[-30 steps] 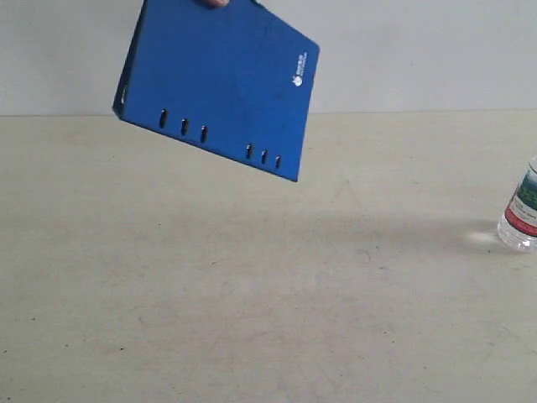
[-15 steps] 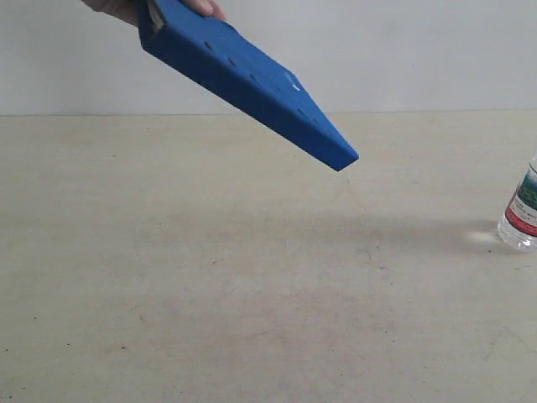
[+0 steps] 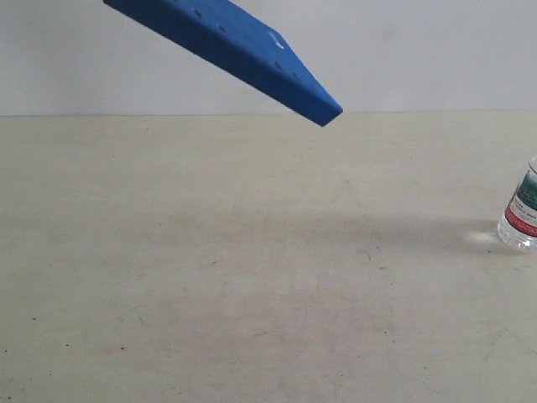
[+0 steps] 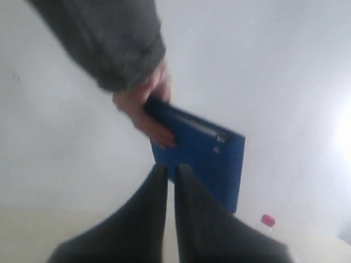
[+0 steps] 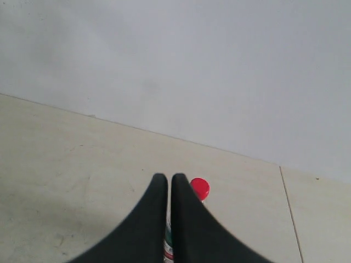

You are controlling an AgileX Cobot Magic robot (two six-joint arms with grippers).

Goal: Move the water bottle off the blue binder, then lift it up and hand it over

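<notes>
The blue binder [image 3: 243,50] hangs tilted in the air at the upper left of the exterior view, well above the table. In the left wrist view a person's hand [image 4: 143,107] holds the binder [image 4: 211,159] by one corner. The water bottle [image 3: 522,214] stands upright on the table at the far right edge, apart from the binder. My left gripper [image 4: 170,167] is shut and holds nothing. My right gripper [image 5: 166,178] is shut too; the bottle's red cap [image 5: 200,188] and a strip of its label show just beyond its fingers. Neither gripper appears in the exterior view.
A beige table [image 3: 252,277] with faint scuffs fills the exterior view, with a pale wall [image 3: 419,50] behind it. The person's grey sleeve [image 4: 109,44] reaches in above the binder. A seam [image 5: 289,213] runs across the table surface beside the bottle.
The binder has swung from facing the camera to nearly edge-on and has risen up and to the left. The hand has left the exterior view. The bottle has not moved.
</notes>
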